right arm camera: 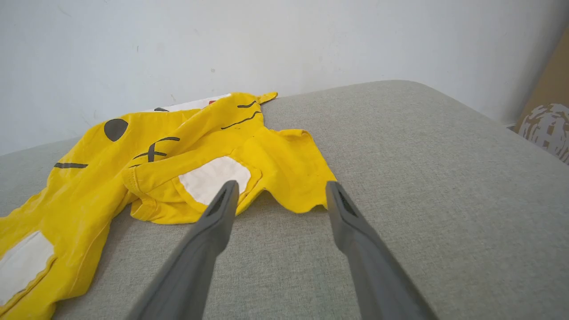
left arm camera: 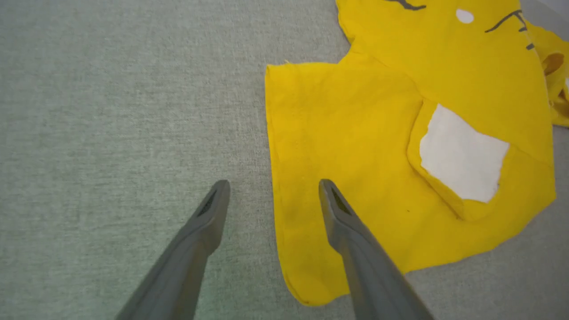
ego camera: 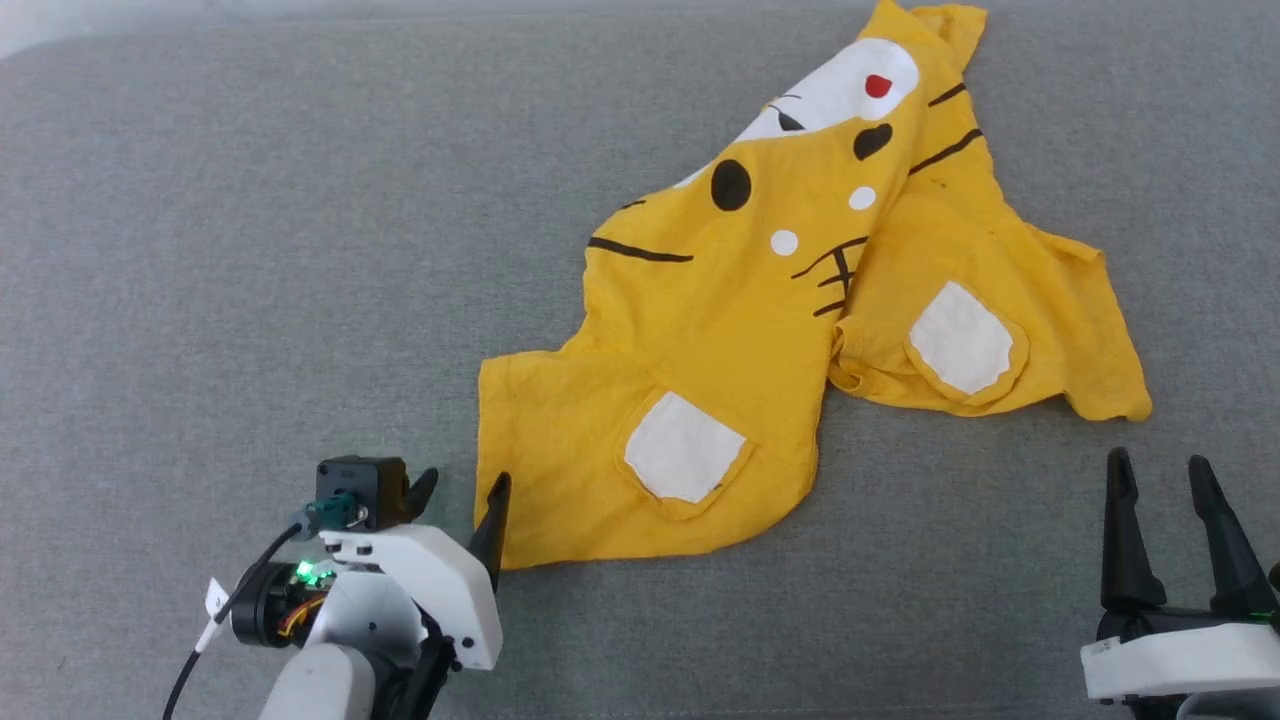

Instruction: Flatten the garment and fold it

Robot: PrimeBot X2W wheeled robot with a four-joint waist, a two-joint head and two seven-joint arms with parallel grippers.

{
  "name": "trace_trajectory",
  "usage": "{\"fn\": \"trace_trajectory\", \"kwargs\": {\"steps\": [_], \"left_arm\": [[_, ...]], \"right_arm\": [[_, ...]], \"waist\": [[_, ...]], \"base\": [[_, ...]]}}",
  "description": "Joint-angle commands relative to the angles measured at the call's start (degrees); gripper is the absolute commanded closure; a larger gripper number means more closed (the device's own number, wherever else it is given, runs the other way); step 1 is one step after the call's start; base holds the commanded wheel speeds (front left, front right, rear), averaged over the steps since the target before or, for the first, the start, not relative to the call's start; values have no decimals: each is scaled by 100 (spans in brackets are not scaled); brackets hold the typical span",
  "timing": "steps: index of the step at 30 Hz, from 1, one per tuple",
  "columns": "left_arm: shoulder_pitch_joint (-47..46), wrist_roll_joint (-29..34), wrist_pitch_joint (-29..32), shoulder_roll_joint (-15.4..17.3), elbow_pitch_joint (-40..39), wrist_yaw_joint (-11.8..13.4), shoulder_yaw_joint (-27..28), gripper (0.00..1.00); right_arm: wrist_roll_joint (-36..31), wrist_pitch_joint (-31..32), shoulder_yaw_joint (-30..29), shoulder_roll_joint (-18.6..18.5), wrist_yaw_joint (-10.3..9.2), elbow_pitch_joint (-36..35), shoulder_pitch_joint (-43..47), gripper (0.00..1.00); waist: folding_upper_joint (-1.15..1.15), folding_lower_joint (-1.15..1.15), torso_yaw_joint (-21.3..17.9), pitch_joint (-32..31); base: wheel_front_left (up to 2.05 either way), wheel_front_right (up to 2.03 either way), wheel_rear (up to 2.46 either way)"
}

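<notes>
Straddling an edge of the crumpled bright yellow tiger-print T-shirt [ego camera: 720,330], your left gripper [ego camera: 465,480] has fingers spread wide; your right gripper [ego camera: 1157,460], likewise spread and empty, sits just short of it, on grey woven upholstery [ego camera: 250,250] before a white wall [right arm camera: 178,44]

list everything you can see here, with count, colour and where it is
garment: one, bright yellow with white patches, black stripes and a red dot, lying partly folded over itself, centre to upper right in the head view
padded surface: one, grey fabric, under the garment
wall: one, white, behind the surface
board: one, brown, far right in the right wrist view
pale patterned thing: one, white and grey, below the board, unclear what it is
left jaws: one pair, dark fingers, open, straddling the garment's near left edge
right jaws: one pair, dark fingers, open, lower right, apart from the garment
</notes>
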Motion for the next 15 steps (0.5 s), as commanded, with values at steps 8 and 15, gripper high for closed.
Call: {"fn": "trace_trajectory", "kwargs": {"steps": [8, 15], "left_arm": [[-76, -311, 742, -4, 174, 19, -34, 0], [-71, -559, 1226, -98, 550, -24, -174, 100]], "right_arm": [[82, -30, 44, 12, -10, 9, -81, 0], [74, -30, 60, 12, -10, 31, -90, 0]], "waist": [[0, 0, -139, 72], [0, 0, -195, 56]], "base": [[0, 0, 0], [0, 0, 0]]}}
